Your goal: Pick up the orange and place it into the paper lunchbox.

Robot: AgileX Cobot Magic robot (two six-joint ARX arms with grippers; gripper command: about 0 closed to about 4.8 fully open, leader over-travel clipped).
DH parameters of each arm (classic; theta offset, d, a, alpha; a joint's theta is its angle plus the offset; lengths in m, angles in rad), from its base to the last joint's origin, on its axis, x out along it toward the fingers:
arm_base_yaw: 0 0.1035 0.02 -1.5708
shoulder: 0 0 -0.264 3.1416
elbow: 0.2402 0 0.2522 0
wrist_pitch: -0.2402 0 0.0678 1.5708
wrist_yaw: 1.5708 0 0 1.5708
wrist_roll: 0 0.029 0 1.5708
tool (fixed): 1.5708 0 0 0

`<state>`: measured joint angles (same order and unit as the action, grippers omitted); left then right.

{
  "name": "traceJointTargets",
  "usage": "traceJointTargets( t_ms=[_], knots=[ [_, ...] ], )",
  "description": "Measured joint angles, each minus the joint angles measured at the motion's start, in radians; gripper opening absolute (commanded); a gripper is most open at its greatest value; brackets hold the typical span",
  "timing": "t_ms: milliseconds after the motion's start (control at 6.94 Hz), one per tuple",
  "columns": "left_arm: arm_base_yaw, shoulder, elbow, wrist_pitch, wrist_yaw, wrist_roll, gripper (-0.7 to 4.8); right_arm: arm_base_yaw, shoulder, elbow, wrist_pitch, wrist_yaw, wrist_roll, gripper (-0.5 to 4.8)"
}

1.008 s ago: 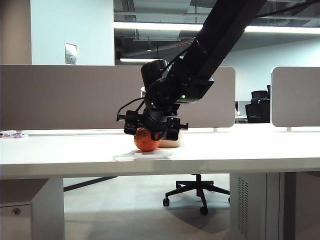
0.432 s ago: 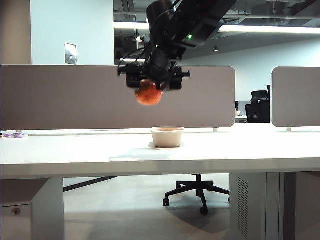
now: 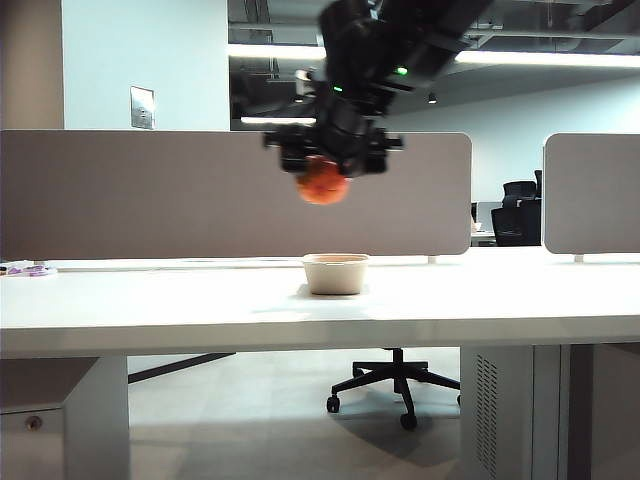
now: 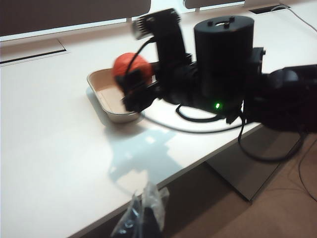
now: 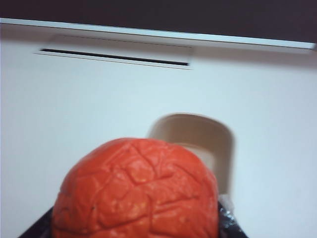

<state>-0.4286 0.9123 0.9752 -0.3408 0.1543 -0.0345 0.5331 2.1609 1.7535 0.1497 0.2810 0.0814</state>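
The orange hangs high above the white table, with my right gripper shut on it from above. The fruit sits slightly left of and well above the paper lunchbox, a cream bowl standing on the table. In the right wrist view the orange fills the space between the dark fingers, and the lunchbox lies beyond it. The left wrist view shows the orange over the lunchbox, and my left gripper off the table's near edge, tips together and empty.
Grey partition panels stand behind the table. A cable slot runs along the back of the desk. A small purple item lies at the far left. An office chair stands beneath.
My right gripper lifted the orange off the table beside the lunchbox, high into the air, then shifted it a little to the right.
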Motion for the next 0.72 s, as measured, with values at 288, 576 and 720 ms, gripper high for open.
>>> traceJointTargets(
  t_ms=[288, 576, 720],
  knots=[
    [0.0, 0.0, 0.0, 0.031, 0.001, 0.0, -0.06, -0.153, 0.037, 0.006, 0.176, -0.243, -0.001, 2.6],
    [0.0, 0.0, 0.0, 0.038, 0.001, 0.0, -0.06, -0.155, 0.109, 0.093, 0.192, -0.266, -0.001, 2.6],
    [0.0, 0.0, 0.0, 0.042, 0.001, 0.0, -0.06, -0.151, 0.195, 0.194, 0.161, -0.282, -0.001, 2.6]
  ],
)
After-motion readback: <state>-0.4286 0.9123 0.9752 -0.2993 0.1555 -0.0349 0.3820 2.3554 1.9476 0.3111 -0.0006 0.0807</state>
